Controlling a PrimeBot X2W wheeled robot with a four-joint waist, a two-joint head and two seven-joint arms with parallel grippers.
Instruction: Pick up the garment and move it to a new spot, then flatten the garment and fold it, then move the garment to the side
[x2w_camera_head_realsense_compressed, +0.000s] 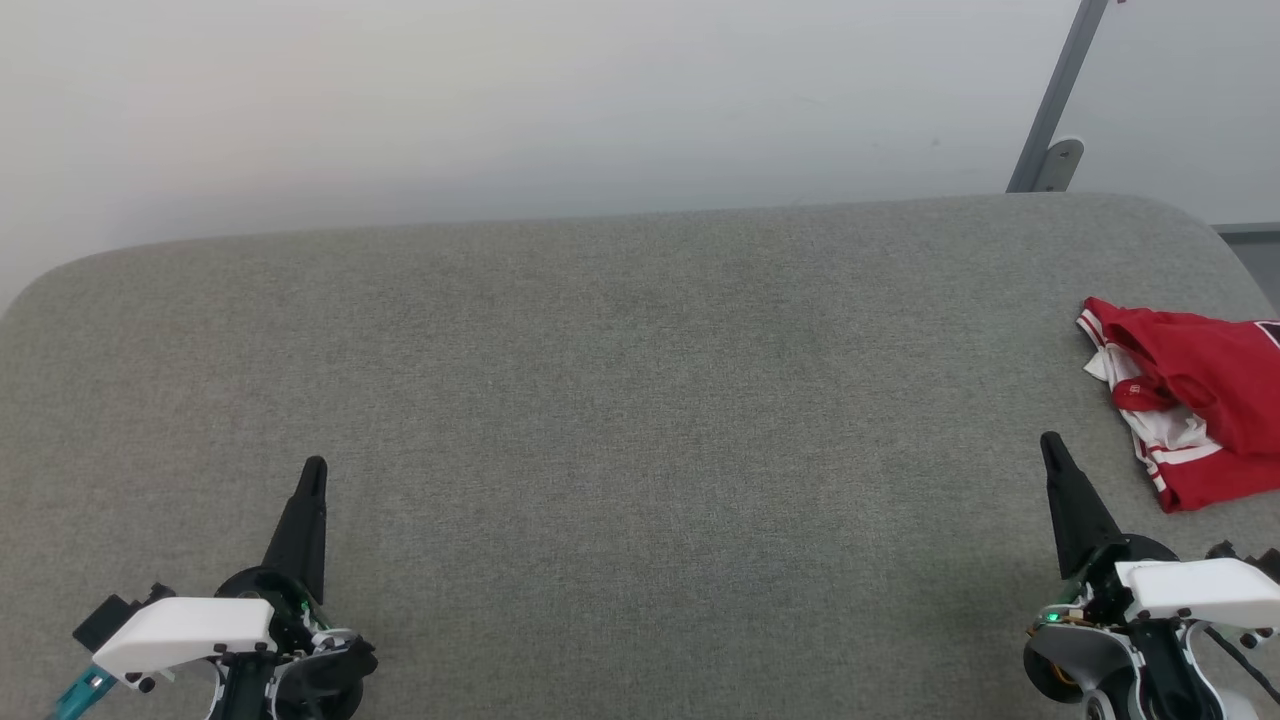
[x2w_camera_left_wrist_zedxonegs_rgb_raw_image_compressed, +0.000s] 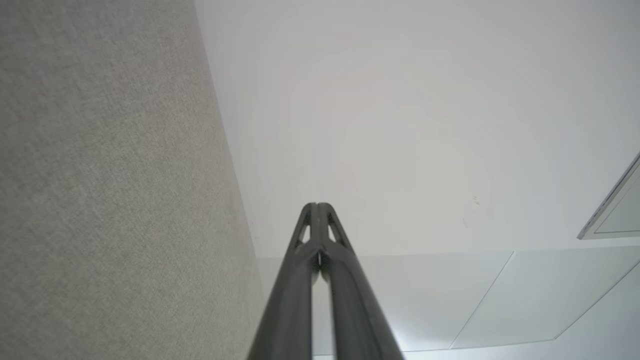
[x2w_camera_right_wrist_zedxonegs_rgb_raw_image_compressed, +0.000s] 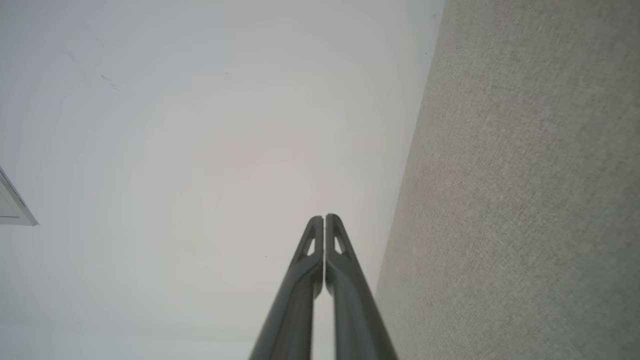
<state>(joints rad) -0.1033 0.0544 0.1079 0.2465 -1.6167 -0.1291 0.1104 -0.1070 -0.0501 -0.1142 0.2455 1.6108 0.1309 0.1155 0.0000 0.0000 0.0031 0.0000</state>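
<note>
Jaws pressed shut on both sides, tip to tip, gripping nothing. Left jaws at lower left of the head view, right jaws at lower right, tips pointing up the frame over the grey cloth tabletop: likely a resting pose, clear of the work.

Red shirt at the right edge of that view, bunched, white striped trim showing, partly cut off by the frame. Near the right jaws, up and to their right, not touching. Fits either a heap waiting to be carried off or a bundle set aside after folding.

Head view gives the shirt and the spacing. Wrist views give the closed seam between the fingers close up, against a pale wall and a strip of tabletop.
</note>
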